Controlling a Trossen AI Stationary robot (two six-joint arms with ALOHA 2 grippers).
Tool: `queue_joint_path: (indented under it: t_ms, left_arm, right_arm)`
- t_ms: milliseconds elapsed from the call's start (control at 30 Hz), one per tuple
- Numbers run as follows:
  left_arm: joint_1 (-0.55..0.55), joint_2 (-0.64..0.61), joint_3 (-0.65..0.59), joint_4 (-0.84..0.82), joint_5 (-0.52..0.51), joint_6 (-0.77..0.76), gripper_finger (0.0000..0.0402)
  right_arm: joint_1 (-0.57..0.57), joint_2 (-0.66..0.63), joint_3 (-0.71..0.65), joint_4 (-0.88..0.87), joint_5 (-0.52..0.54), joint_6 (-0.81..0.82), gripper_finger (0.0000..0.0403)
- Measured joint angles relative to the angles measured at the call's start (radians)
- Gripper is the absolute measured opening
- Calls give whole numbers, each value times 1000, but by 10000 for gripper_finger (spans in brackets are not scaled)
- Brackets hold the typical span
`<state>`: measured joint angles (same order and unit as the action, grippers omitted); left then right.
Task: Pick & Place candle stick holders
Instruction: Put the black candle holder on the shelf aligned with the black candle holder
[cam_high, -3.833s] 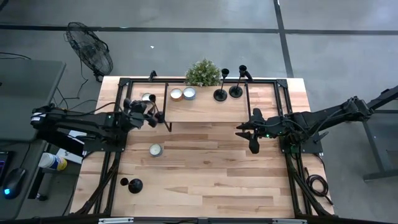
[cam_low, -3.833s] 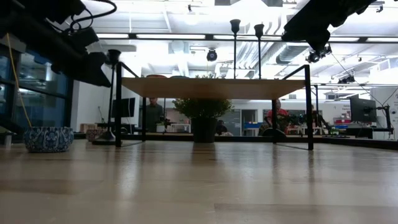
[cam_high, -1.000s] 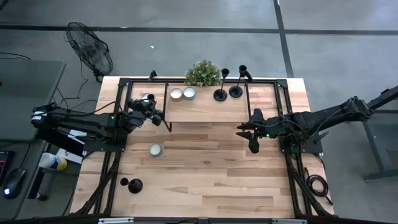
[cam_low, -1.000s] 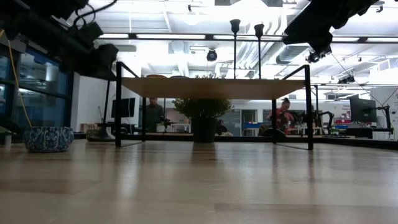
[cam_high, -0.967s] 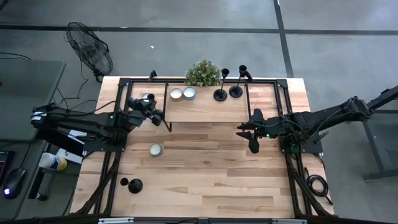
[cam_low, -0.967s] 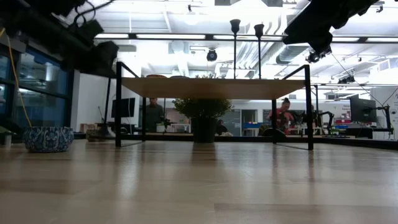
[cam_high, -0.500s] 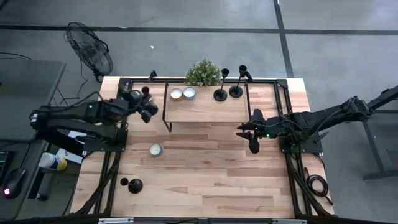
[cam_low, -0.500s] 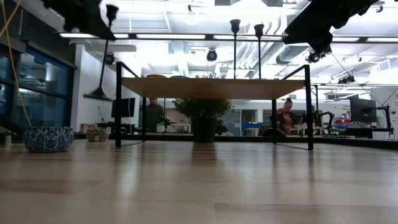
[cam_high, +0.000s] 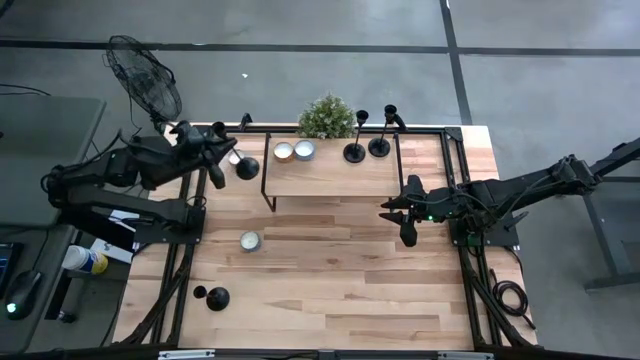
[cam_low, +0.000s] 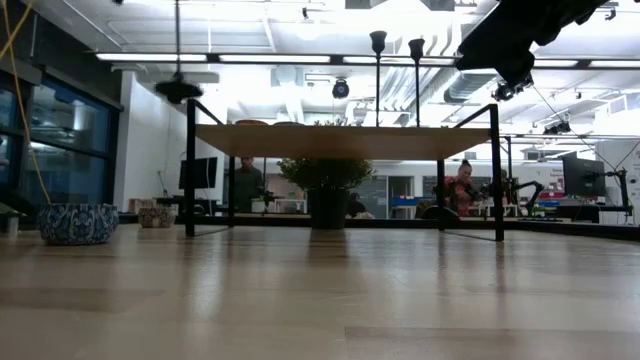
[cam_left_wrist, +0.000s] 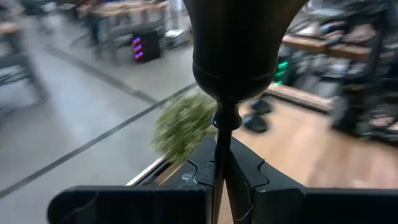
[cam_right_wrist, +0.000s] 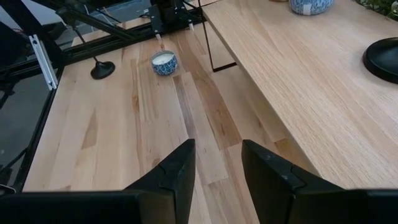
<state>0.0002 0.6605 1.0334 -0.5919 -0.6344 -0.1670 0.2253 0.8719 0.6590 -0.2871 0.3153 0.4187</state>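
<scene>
My left gripper (cam_high: 213, 150) is raised over the table's far left corner, shut on a black candle stick holder. That holder's round base (cam_high: 247, 168) hangs in the air above shelf height (cam_low: 178, 90). Its cup end (cam_left_wrist: 239, 43) looms just above my fingers. Two more holders (cam_high: 354, 150) (cam_high: 379, 145) stand on their bases on the raised wooden shelf (cam_high: 330, 178). Another one (cam_high: 217, 298) stands on the table's near left. My right gripper (cam_high: 405, 228) hovers open right of the shelf's front edge, nothing between its fingers (cam_right_wrist: 217, 168). My left gripper pinches the holder's thin stem (cam_left_wrist: 219, 155) between its two fingers, just below the cup end. The fingers come about level from the table's left side and lie across the stem. The holder hangs roughly upright, base down, clear of table and shelf.
Two white candles (cam_high: 283, 151) (cam_high: 304, 149) sit on the shelf's left part, a potted plant (cam_high: 326, 118) behind them. A candle in a blue bowl (cam_high: 250, 240) stands on the table. A fan (cam_high: 145, 80) is on the floor beyond the far left corner.
My left gripper has risen and drawn back toward the table's far left corner, tipping up nearer to level. The holder in it has gone from standing on the table by the shelf's left leg to hanging clear above shelf height. It swung tilted, then came back near upright.
</scene>
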Motion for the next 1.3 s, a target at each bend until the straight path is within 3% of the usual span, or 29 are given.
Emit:
queue_joint_path:
  t_ms: [167, 300, 567, 867, 1067, 1300]
  left_arm:
    - [0, 67, 44, 108, 120, 67, 8]
    - [0, 141, 67, 129, 160, 76, 8]
    - [0, 320, 101, 293, 349, 76, 8]
    - [0, 531, 180, 418, 465, 112, 7]
    - [0, 631, 252, 435, 466, 111, 7]
    - [0, 690, 267, 510, 397, 84, 7]
  right_arm:
    - [0, 0, 0, 28, 0, -11, 124]
    - [0, 0, 0, 123, -7, -82, 124]
    - [0, 2, 0, 292, 37, -179, 124]
    - [-18, 99, 1, 516, 71, -325, 138]
    - [-38, 206, 1, 674, 73, -357, 191]
    - [-38, 380, 127, 737, 235, -450, 227]
